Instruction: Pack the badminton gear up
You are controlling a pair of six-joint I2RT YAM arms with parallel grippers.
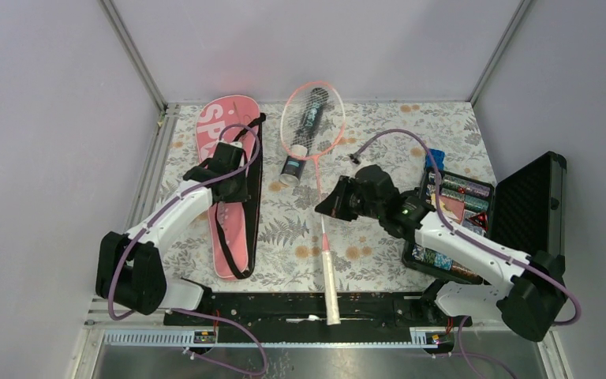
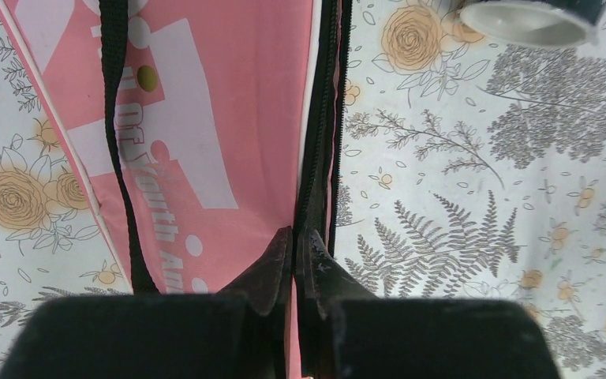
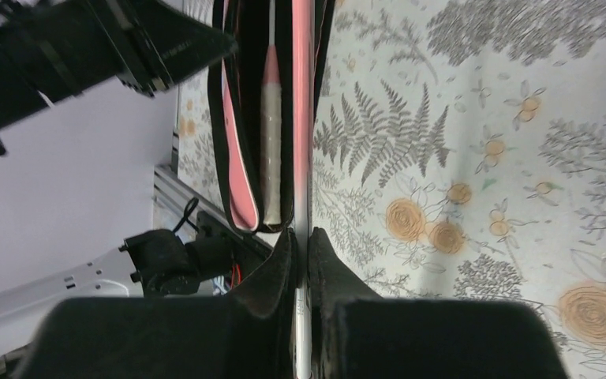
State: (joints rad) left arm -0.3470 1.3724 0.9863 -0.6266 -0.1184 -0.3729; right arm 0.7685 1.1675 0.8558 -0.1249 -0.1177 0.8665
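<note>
One racket (image 3: 272, 142) sits bagged; left gripper (image 2: 293, 241) jaws pinch the bag (image 2: 229, 118) edge, right gripper (image 3: 306, 245) jaws clamp the other racket (image 1: 330, 268); tube (image 1: 304, 134) waits outside.

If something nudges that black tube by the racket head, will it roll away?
Likely yes: the black tube is round and lies on its side. The racket whose frame crosses it is held up above it, so won't check the roll.
</note>
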